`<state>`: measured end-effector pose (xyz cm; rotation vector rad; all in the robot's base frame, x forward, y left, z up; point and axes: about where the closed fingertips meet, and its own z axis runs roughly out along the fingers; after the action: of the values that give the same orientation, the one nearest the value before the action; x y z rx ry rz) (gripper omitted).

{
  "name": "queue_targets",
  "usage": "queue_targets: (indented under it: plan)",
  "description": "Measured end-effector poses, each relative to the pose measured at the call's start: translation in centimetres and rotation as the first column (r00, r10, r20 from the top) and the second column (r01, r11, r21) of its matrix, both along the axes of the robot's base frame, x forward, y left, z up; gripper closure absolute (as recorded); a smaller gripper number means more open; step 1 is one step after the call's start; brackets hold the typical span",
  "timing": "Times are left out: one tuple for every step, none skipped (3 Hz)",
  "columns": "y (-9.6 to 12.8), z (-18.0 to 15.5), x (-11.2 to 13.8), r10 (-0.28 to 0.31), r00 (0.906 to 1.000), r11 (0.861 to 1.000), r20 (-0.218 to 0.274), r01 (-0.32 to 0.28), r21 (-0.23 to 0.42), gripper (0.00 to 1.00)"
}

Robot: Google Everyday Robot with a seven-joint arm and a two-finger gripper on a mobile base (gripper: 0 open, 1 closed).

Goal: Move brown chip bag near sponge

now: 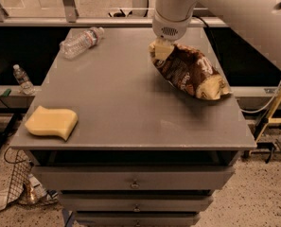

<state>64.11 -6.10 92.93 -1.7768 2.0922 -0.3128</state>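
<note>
The brown chip bag (pixel 189 71) lies on the grey table (pixel 126 108) at the right, running from its back left end to a pale yellow end near the right edge. My gripper (pixel 162 49) hangs from the white arm and sits right at the bag's back left end, touching or overlapping it. The pale yellow sponge (pixel 51 122) lies flat at the table's front left corner, far from the bag.
A clear plastic water bottle (pixel 81 42) lies on its side at the table's back left. Another small bottle (pixel 23 79) stands on the floor to the left. Drawers sit below the table front. A yellow frame (pixel 272 119) stands to the right.
</note>
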Motion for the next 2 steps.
queue_targets:
  plan:
    - [2.3, 1.9, -3.4, 0.119, 0.9928, 0.992, 0.011, -0.119, 0.03, 1.0]
    - [6.0, 4.9, -7.6, 0.273, 0.9604, 0.962, 0.057, -0.273, -0.001, 1.0]
